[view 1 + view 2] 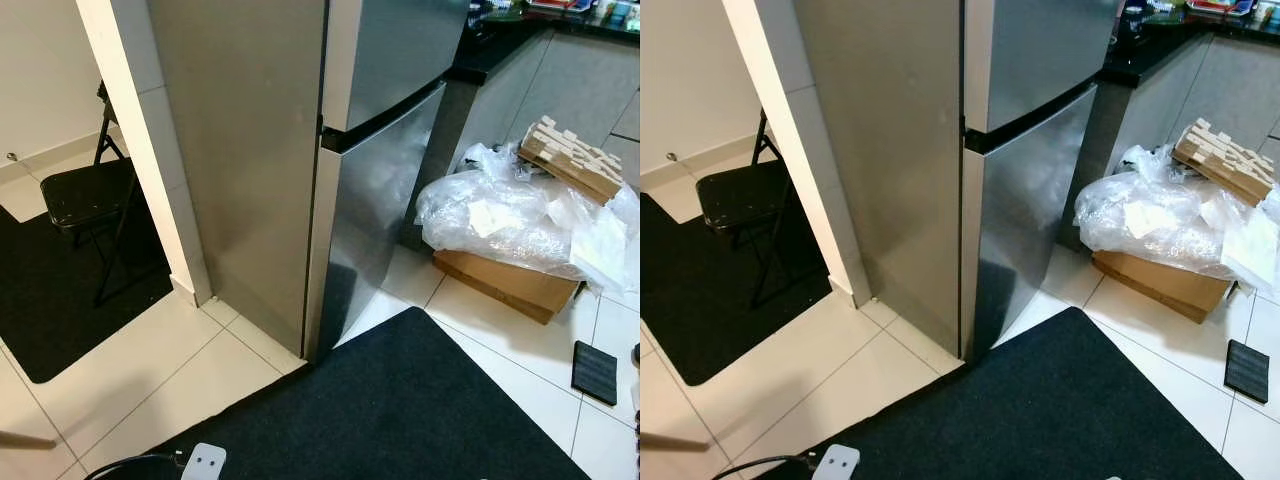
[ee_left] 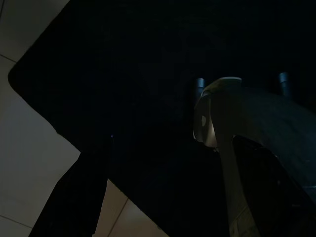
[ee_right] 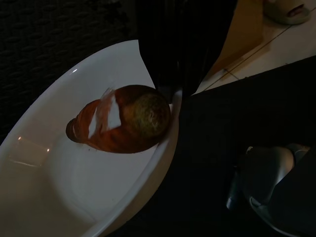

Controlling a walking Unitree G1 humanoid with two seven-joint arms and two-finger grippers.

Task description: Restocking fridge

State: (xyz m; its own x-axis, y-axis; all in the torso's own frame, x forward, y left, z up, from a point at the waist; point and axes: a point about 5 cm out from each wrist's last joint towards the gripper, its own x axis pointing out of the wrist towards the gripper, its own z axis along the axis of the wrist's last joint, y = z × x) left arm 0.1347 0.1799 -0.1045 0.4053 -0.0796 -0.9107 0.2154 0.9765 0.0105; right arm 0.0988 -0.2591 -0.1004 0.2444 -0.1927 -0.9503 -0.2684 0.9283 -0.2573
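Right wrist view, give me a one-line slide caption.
Right gripper holds the rim of a white bowl carrying an orange-brown vegetable above the dark mat.

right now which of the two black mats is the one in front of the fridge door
The black mat at the robot's feet lies before the fridge doors. The other black mat lies beyond the white pillar, under the folding chair.

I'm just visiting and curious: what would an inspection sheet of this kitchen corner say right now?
Surface: pale tiled floor, black mat.
Job's things: tall steel fridge, doors closed; white bowl holding an orange-brown vegetable.
Clutter: crumpled clear plastic sheeting over a cardboard box; small dark pad.
Grippers: right gripper at the bowl's rim.
Cables: black cable with white power strip.
Surroundings: black folding chair, dark countertop.
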